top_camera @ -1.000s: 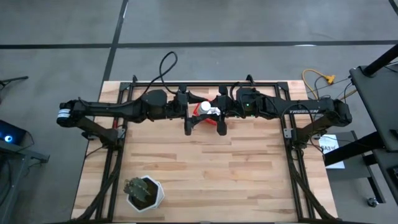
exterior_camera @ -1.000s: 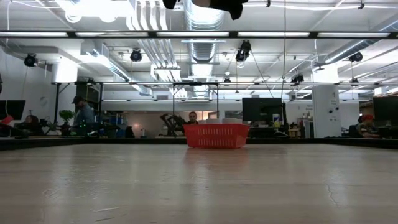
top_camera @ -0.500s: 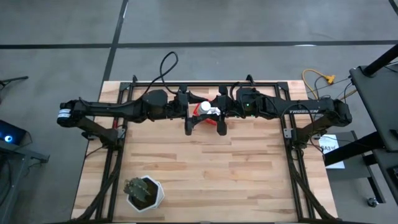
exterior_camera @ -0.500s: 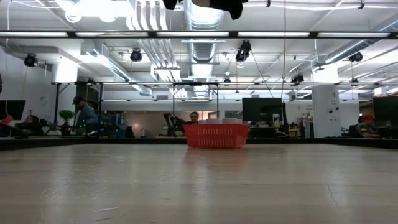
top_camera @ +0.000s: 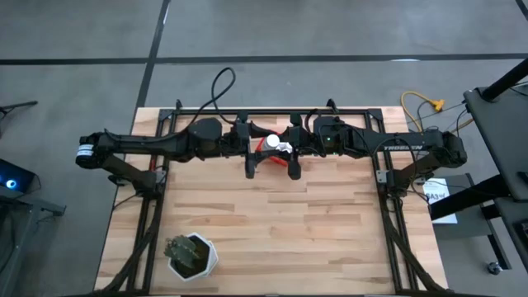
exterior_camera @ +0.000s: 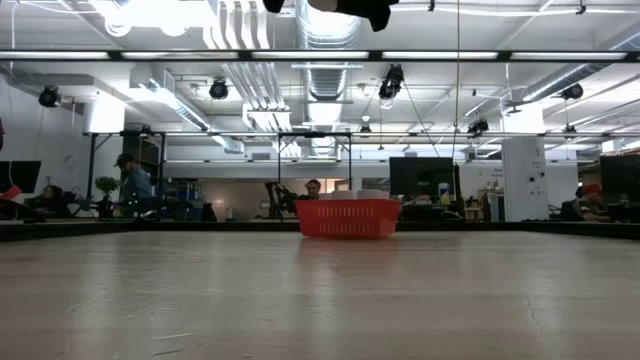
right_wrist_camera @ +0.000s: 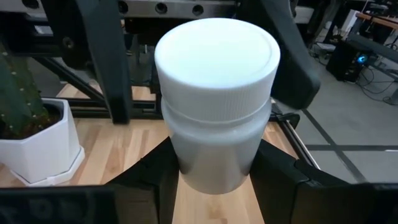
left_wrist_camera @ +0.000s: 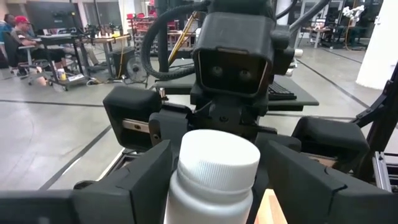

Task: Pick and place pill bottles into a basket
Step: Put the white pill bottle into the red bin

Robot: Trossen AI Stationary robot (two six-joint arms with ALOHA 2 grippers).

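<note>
your desk (top_camera: 272,223) is a pale butcher-block top of light wood strips, set on a grey concrete floor crossed by dark seams; from the low view you look across it into an open workshop with exposed ducts, ceiling lights, monitors and a few people seated or standing far off. a white hexagonal plant pot (top_camera: 191,255) with a cactus stands near the desk's front left corner. the red basket (exterior_camera: 347,217), with slotted mesh sides, sits toward the far edge at the middle, and in the high view only slivers of red show beneath the two arms meeting above it. you have the left gripper (left_wrist_camera: 214,180) with its fingers on either side of a white pill bottle (left_wrist_camera: 212,174) with a ribbed cap; whether they are pressing on it you cannot tell. the right gripper (right_wrist_camera: 214,165) is clamped on the same pill bottle (right_wrist_camera: 216,99), plain white, flat-topped cap, no label visible. the bottle is held up over the basket. the word "trossen" is printed in white on the right arm (top_camera: 404,147).
</note>
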